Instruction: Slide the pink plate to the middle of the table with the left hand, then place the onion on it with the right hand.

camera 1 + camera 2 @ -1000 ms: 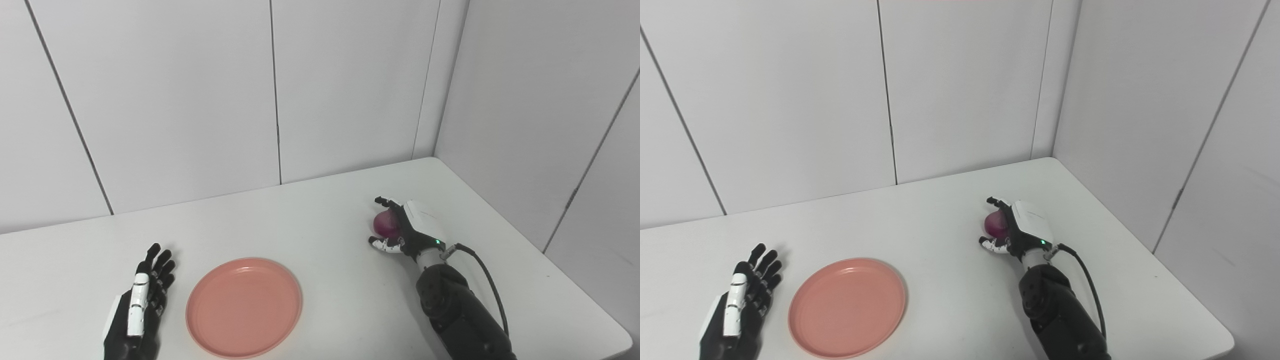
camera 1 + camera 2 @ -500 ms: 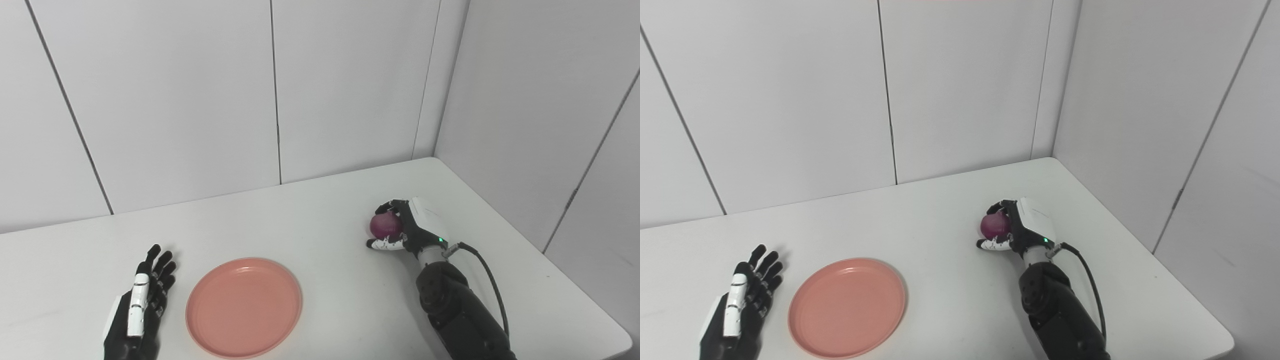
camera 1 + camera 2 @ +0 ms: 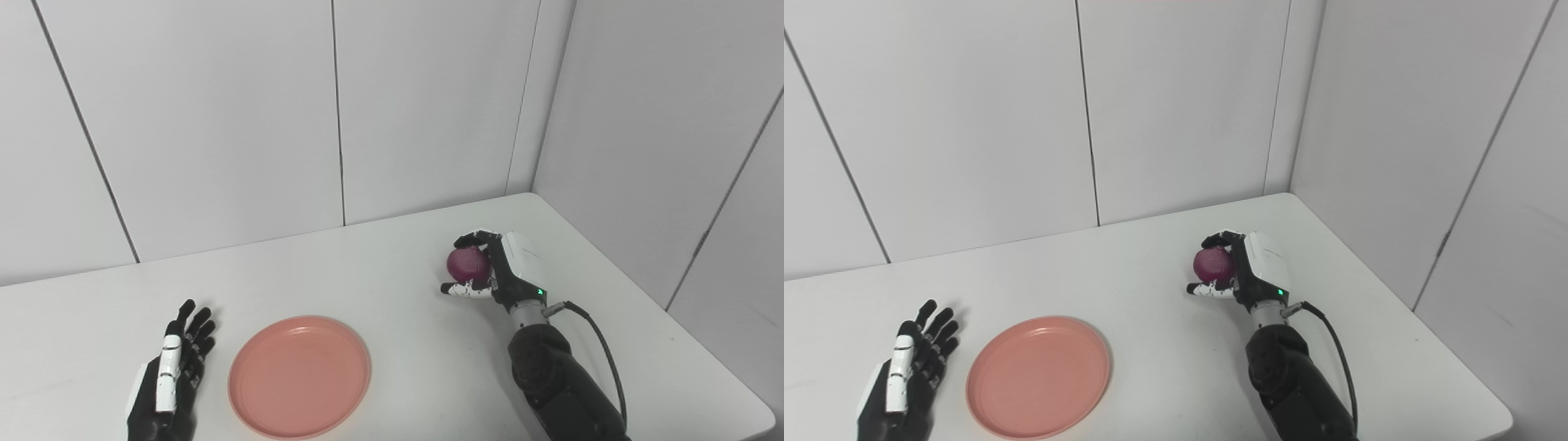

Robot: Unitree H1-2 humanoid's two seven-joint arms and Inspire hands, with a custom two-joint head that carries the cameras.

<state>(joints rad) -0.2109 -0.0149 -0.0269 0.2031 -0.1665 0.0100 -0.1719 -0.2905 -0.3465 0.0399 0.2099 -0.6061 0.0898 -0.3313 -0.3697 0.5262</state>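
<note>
Two hands are in view over the white surface (image 3: 392, 288), one on each side of the pink plate (image 3: 299, 375). On the far right side, the right hand (image 3: 499, 269) has its fingers (image 3: 474, 236) curled over the top of the purple-red onion (image 3: 467, 264) while the thumb (image 3: 462, 290) reaches under it, so the onion sits enclosed in the grip against the palm. Onion and hand appear raised a little off the surface, though the gap beneath is hard to judge. A green light glows on the wrist (image 3: 1279, 292), and a black cable (image 3: 1338, 349) loops from the wrist along the dark forearm, which comes in from the bottom edge.

Near the front left, the left hand (image 3: 909, 361) stands on its edge, palm turned toward the plate, with its fingers spread apart, holding nothing. It rests just beside the plate's left rim, with a narrow strip of bare surface showing between them. The plate sits near the front edge, left of the middle, and carries nothing. The onion in the right hand is well apart from the plate, farther back and to the right. Plain white panelled walls (image 3: 245, 122) close off the back and the right side.
</note>
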